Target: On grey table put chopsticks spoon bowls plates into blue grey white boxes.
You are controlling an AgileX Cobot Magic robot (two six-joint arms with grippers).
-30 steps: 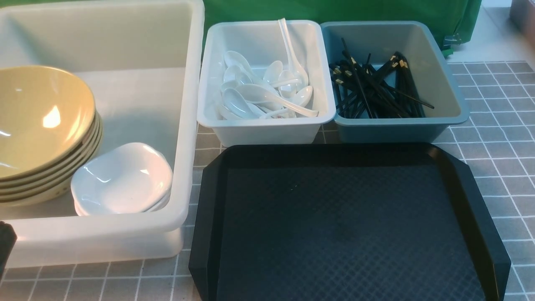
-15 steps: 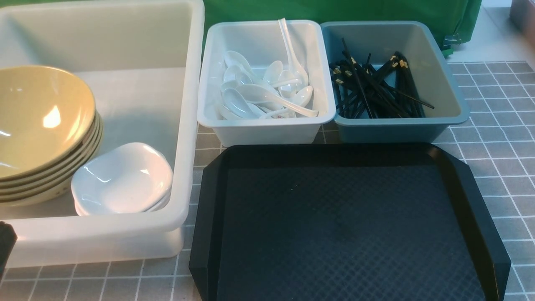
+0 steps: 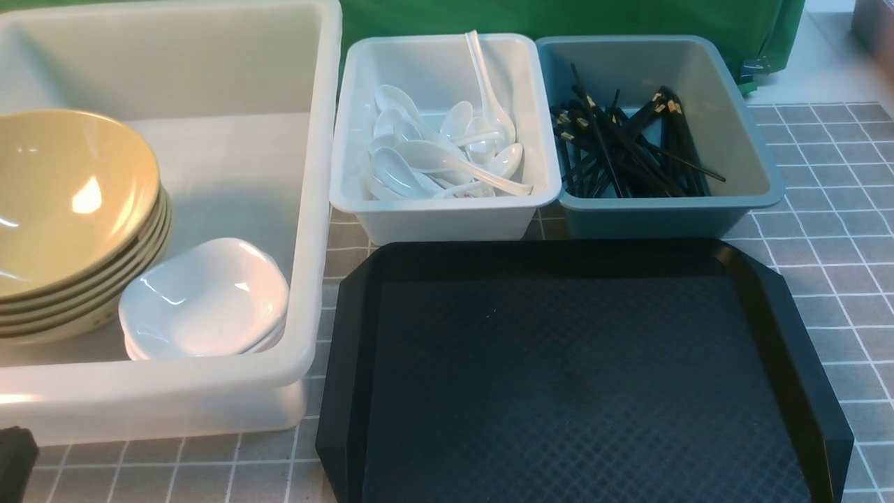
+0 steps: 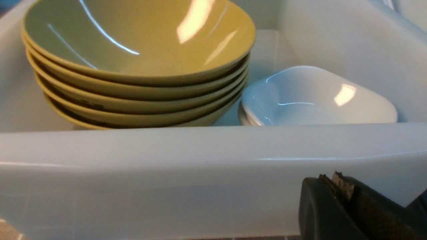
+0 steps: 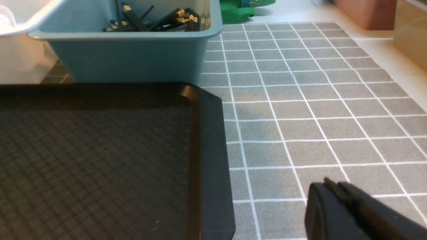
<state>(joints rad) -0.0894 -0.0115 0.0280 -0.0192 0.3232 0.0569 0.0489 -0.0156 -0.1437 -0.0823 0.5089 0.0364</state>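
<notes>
A stack of tan bowls [image 3: 63,202] [image 4: 133,43] and a stack of white plates [image 3: 206,297] [image 4: 317,98] sit inside the large white box [image 3: 318,209] [image 4: 166,156]. Several white spoons [image 3: 433,154] lie in the pale box [image 3: 447,220]. Black chopsticks [image 3: 621,150] [image 5: 156,20] fill the blue-grey box [image 3: 663,216] [image 5: 130,56]. My left gripper [image 4: 332,178] [image 3: 15,447] is shut and empty, just outside the large box's near wall. My right gripper [image 5: 328,185] is shut and empty, low over the grey table [image 5: 300,110] to the right of the tray.
A black textured tray [image 3: 559,377] [image 5: 100,150] with nothing on it lies in front of the two small boxes. Green cloth [image 3: 559,17] hangs behind the boxes. The tiled grey table [image 3: 824,251] stretches to the right.
In the front view my left gripper has sunk lower at the bottom-left corner, away from the large box's wall. Nothing else has moved.
</notes>
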